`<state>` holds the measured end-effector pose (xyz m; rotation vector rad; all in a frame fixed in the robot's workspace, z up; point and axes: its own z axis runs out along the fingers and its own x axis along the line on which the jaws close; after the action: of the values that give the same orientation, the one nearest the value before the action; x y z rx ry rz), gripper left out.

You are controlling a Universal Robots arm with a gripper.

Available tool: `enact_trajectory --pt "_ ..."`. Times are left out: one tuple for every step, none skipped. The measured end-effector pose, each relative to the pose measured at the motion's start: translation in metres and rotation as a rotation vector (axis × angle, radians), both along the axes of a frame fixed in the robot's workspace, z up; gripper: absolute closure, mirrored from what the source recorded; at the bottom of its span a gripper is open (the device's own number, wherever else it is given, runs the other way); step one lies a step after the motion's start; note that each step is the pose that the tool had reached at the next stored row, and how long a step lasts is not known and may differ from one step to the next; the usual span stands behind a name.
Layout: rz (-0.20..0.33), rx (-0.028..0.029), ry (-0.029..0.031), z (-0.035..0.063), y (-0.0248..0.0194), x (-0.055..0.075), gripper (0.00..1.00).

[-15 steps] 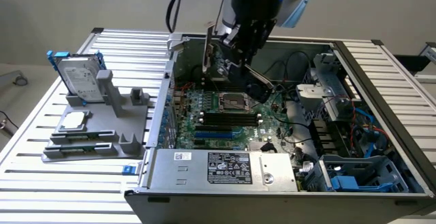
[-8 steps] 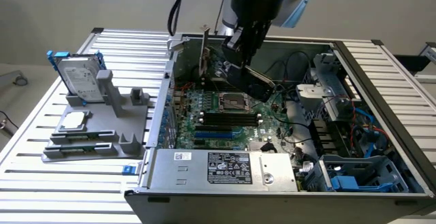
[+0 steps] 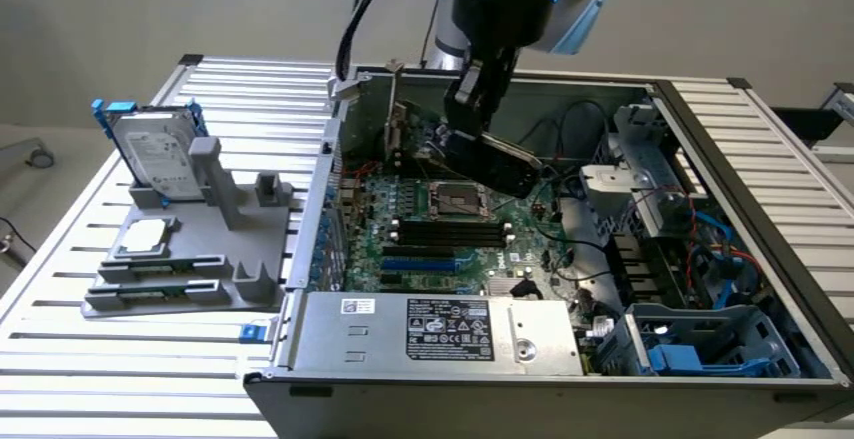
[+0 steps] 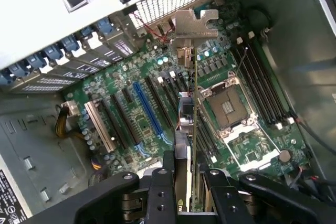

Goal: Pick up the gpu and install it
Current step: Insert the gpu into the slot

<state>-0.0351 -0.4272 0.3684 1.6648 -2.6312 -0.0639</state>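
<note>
From my station I see the arm reaching down into the open computer case [image 3: 747,259], which lies on its side on the slatted metal worktop [image 3: 80,359]. The gripper [image 3: 470,104] has its fingers [image 4: 167,192] clenched on the graphics card [image 3: 505,167], one on each flat face. In the wrist view I look along the card [image 4: 193,129] edge-on, with its thin green board running away from the gripper [image 4: 191,184]. The silver end bracket [image 4: 195,24] is at the far end, close to the perforated rear wall of the case.

In the exterior view the card hangs tilted inside the case, black shroud facing the camera. It is over the motherboard [image 3: 427,234] and just beside the processor socket [image 3: 454,197]. In the wrist view it lines up between that socket [image 4: 228,106] and the row of long black slots. The blue slot [image 4: 148,108] lies further off to one side. I cannot tell whether the card's lower edge touches the board.

On the worktop, on the exterior view's left and right beside the case, is a grey holder [image 3: 200,279]. A hard drive [image 3: 154,154] in a blue frame stands upright in it, and a small square processor chip [image 3: 144,237] lies flat on it. The power supply [image 3: 441,327] sits at the near end of the case.
</note>
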Motion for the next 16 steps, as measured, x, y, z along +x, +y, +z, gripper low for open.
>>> enact_trajectory --pt "0.018 0.0001 -0.0016 -0.0006 0.0 0.0 0.74" --pt "0.036 0.0001 -0.0031 -0.001 0.0 0.0 0.74" --pt "0.056 0.0 -0.0049 -0.0015 0.0 0.0 0.74" --pt "0.074 -0.0001 -0.0074 -0.0019 0.0 0.0 0.74" --pt "0.092 0.0 -0.0101 -0.0023 0.0 0.0 0.74" --pt "0.11 0.0 -0.0128 -0.0027 0.0 0.0 0.74" --pt "0.127 0.0 -0.0155 -0.0031 0.0 0.0 0.74" --pt "0.146 -0.0001 -0.0181 -0.0034 0.0 0.0 0.74" --pt "0.165 -0.0001 -0.0209 -0.0038 0.0 0.0 0.74" --pt "0.182 -0.0001 -0.0236 -0.0042 0.0 0.0 0.74" --pt "0.201 -0.0002 -0.0262 -0.0046 0.0 0.0 0.74" --pt "0.218 -0.0002 -0.0292 -0.005 0.0 0.0 0.74" --pt "0.237 -0.0006 -0.0329 -0.0053 0.0 0.0 0.74" --pt "0.255 -0.0009 -0.0381 -0.0056 0.0 0.0 0.74" --pt "0.27 -0.0015 -0.0447 -0.006 0.0 0.0 0.74" --pt "0.283 -0.0021 -0.0525 -0.0063 0.0 0.0 0.74"
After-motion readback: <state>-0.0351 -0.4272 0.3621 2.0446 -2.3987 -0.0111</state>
